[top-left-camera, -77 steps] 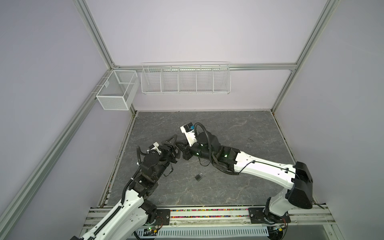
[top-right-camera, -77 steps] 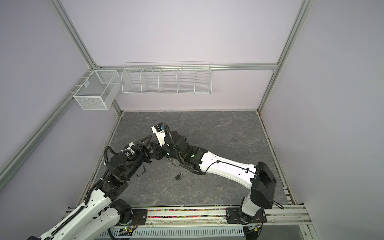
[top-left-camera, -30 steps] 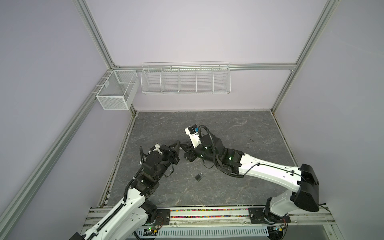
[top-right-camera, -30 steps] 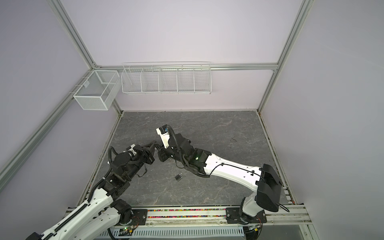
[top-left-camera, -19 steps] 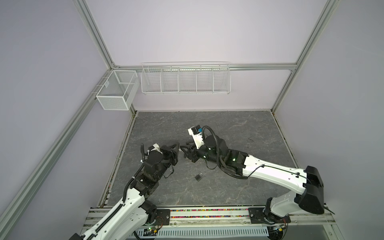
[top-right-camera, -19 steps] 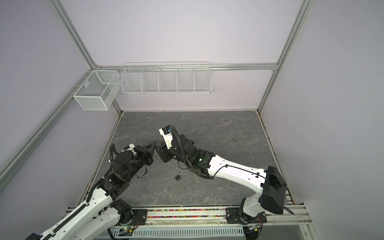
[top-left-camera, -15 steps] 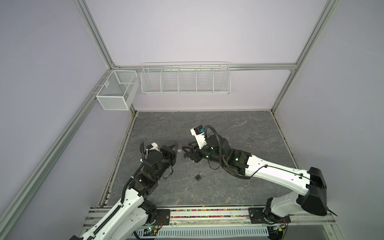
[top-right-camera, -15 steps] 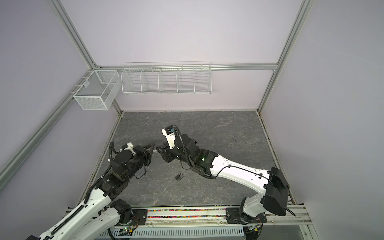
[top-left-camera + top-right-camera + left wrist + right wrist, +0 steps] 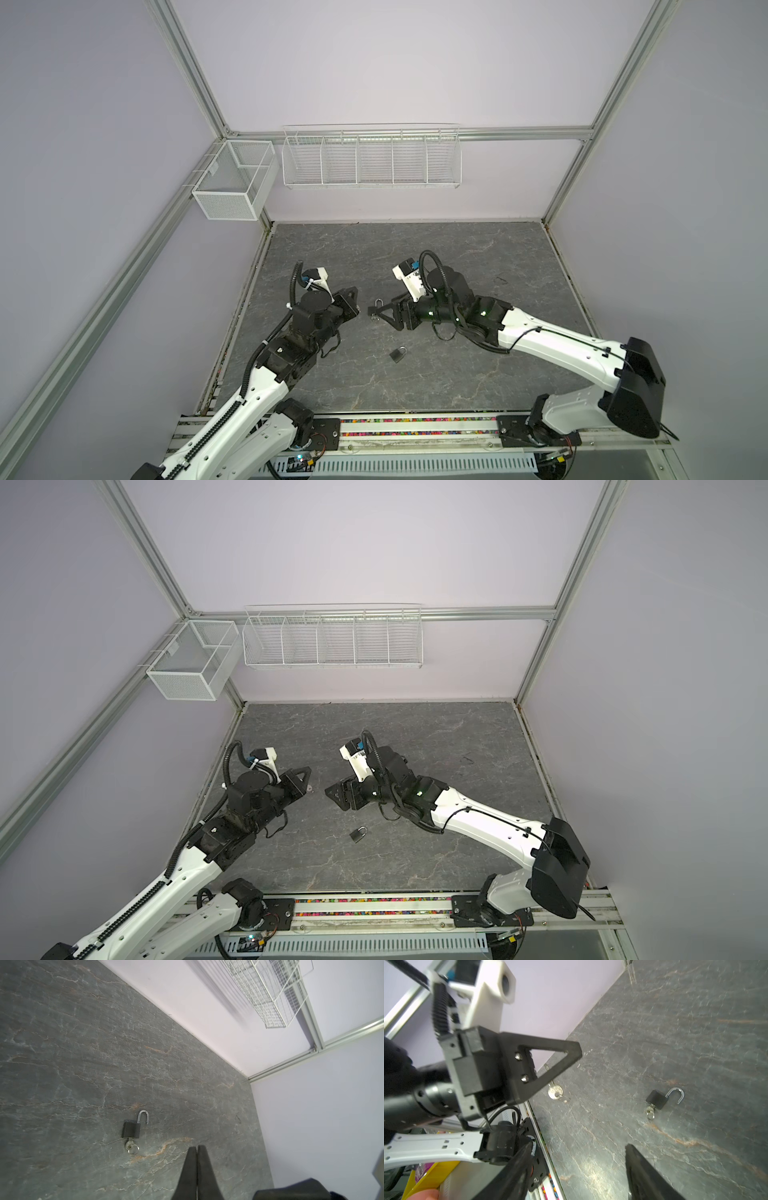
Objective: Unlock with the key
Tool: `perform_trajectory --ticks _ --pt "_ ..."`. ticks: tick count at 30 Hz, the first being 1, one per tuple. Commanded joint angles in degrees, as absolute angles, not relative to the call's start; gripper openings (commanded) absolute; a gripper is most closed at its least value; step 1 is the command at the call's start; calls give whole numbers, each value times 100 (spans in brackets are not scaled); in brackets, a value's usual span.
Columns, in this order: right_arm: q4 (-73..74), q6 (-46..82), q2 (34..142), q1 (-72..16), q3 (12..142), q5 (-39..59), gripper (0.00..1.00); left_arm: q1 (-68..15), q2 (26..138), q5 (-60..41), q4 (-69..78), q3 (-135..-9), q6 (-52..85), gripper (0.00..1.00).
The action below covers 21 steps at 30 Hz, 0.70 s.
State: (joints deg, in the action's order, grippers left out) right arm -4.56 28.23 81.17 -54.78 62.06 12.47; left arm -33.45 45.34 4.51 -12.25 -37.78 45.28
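A small black padlock (image 9: 131, 1130) lies on the grey floor with its shackle swung open and a ringed key in its keyhole; it also shows in the right wrist view (image 9: 657, 1099) and by my right fingertips in a top view (image 9: 378, 304). My right gripper (image 9: 578, 1146) (image 9: 380, 318) (image 9: 334, 799) hovers open and empty beside it. My left gripper (image 9: 196, 1148) (image 9: 355, 296) (image 9: 309, 771) is shut, a short gap from the right one. A second ringed key (image 9: 555, 1092) (image 9: 309, 788) hangs from the underside of its fingers, hidden in the left wrist view.
A second black padlock (image 9: 398, 354) (image 9: 358, 834), shackle closed, lies nearer the front rail (image 9: 415, 432). Two white wire baskets (image 9: 372, 160) (image 9: 232, 187) hang on the back and left walls. A small dark scuff (image 9: 500, 280) marks the floor at right.
The two grippers were pressed together at mid-floor and have drawn apart. My right gripper has opened and let go of a ringed key, which the left now holds. The left has shut.
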Motion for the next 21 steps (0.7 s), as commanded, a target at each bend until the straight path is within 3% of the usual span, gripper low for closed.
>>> perform_trajectory --ticks 1,6,11,21 --pt "-208 3127 8051 -5271 5984 1787 74 -3362 4485 -77 -784 -3714 3328 0" --pt "755 3893 8239 -4725 5586 2892 73 -3358 4416 -590 -109 -3506 2879 0" --pt "1583 4212 8272 -4652 5415 3316 73 -3357 4518 -1114 344 -3468 2707 0" --pt "3348 4668 8415 -4620 5135 3887 58 -3362 4655 -1833 1196 -3497 3041 0"
